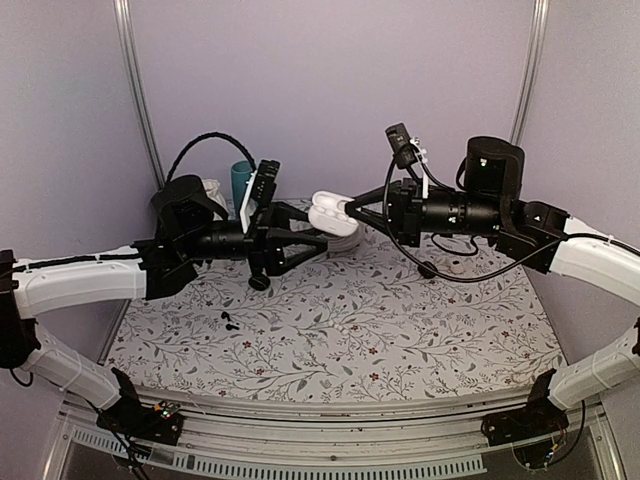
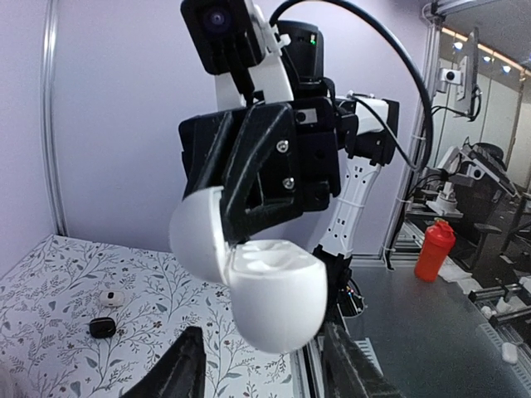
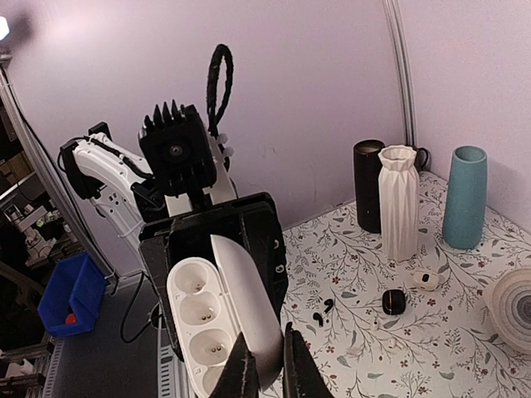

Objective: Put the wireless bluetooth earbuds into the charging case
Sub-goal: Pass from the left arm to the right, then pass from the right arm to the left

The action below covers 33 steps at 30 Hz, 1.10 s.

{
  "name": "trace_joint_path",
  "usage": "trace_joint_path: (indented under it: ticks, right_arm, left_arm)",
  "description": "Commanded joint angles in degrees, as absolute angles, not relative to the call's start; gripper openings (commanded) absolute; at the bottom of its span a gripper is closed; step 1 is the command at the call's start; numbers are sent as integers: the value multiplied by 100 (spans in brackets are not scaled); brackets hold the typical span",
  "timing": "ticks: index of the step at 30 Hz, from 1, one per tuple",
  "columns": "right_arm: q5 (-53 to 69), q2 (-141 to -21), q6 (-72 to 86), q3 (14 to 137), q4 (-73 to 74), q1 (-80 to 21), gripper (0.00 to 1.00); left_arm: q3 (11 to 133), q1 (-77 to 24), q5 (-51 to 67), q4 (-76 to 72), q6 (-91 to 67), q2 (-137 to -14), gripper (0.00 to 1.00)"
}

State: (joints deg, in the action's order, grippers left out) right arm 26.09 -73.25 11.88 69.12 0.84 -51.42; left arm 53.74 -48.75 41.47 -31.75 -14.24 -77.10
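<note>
A white charging case (image 1: pixel 328 212) hangs open in the air between both arms. My right gripper (image 3: pixel 267 373) is shut on its raised lid (image 3: pixel 247 315), and the sockets (image 3: pixel 202 315) beside it are bare. My left gripper (image 2: pixel 265 365) is open. Its fingers (image 2: pixel 187 365) stand either side of the case body (image 2: pixel 278 294), with gaps showing. Two black earbuds (image 3: pixel 323 311) lie on the flowered table (image 3: pixel 465 348), also visible from above (image 1: pixel 228 320). A faint pale earbud (image 3: pixel 374 324) lies near them.
A small black case (image 3: pixel 393 301) and a small white case (image 3: pixel 426 280) sit on the table. Behind them stand a black cylinder (image 3: pixel 369 184), a white ribbed vase (image 3: pixel 399 201) and a teal vase (image 3: pixel 464 197). A ribbed roll (image 3: pixel 514 307) lies at the back middle of the table.
</note>
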Motion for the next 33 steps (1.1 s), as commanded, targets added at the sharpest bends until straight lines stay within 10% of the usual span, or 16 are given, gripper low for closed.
trace_joint_path:
  ticks: [1, 33]
  right_arm:
    - [2326, -7317, 805, 7265, 599, -5162, 3]
    - [1626, -7512, 373, 7603, 1200, -5412, 4]
  left_arm:
    - [5581, -4931, 4089, -2717, -1147, -7541, 49]
    - [5819, -4934, 3975, -2347, -1129, -7694, 31]
